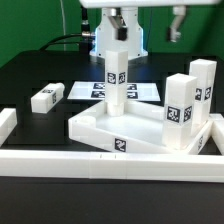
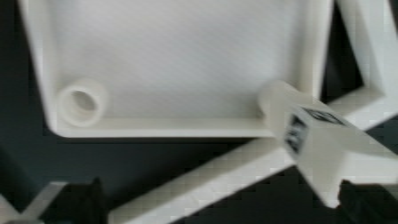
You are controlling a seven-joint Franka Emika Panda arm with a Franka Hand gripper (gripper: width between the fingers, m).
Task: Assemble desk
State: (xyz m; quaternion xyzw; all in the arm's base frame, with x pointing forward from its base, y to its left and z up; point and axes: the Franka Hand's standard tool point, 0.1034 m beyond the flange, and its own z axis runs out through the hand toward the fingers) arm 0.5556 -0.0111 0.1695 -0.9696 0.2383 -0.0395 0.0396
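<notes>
Exterior view, left to right: one loose leg (image 1: 46, 97) lies flat on the black table (image 1: 30, 70), well apart from the panel (image 1: 120, 128). At centre, a second leg (image 1: 116, 78) stands upright in the panel's far corner, behind the gripper (image 1: 119, 22), whose jaws stand wide and hold nothing. Two more legs (image 1: 190, 98) stand upright at the panel's right. The marker board (image 1: 140, 90) lies behind.

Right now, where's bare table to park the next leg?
Free: the dark table on the exterior view's left, between the lying leg and the back edge; also the strip in front of that leg.

Crowded: the desk panel, the upright leg in its far corner, two legs at its right side, the marker board behind.
</notes>
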